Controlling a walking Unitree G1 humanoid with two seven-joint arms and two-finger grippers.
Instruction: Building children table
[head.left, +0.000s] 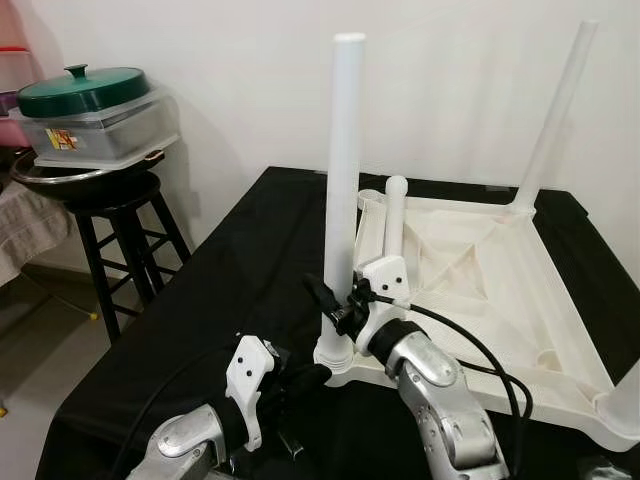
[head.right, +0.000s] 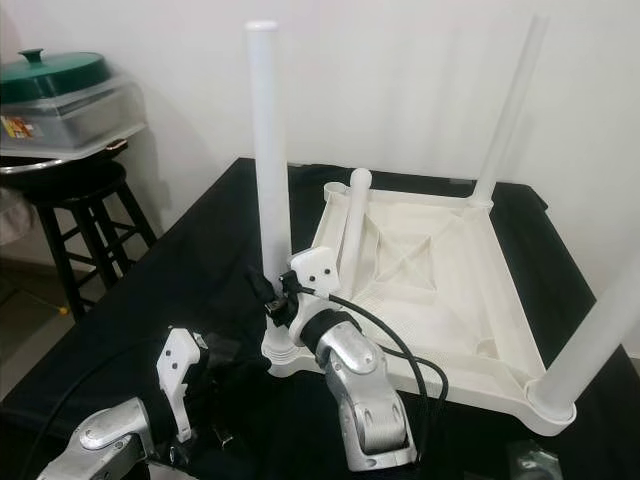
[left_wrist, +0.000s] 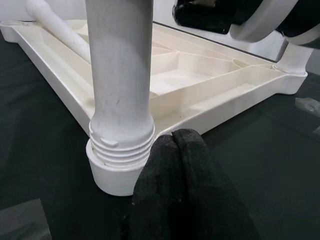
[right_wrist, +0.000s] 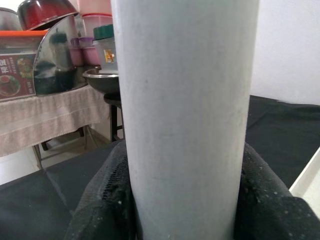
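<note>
Dark wooden stool (head.left: 125, 235) by the wall, green-lidded container (head.left: 95, 115) on it, black cloth (head.left: 230, 290) covering surface

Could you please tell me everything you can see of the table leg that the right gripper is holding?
The leg is a white, matte plastic-looking tube, standing upright in the near-left corner socket of the upturned white tabletop. Screw threads show above the socket, so it seems not fully seated. The right gripper clasps its lower part; the shut left gripper rests by the socket.

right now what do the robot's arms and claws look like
Both arms have shiny silver metal shells with white plastic brackets at the wrists. The left claw and right claw have black, slightly textured fingers. Black cables loop along the right arm.
</note>
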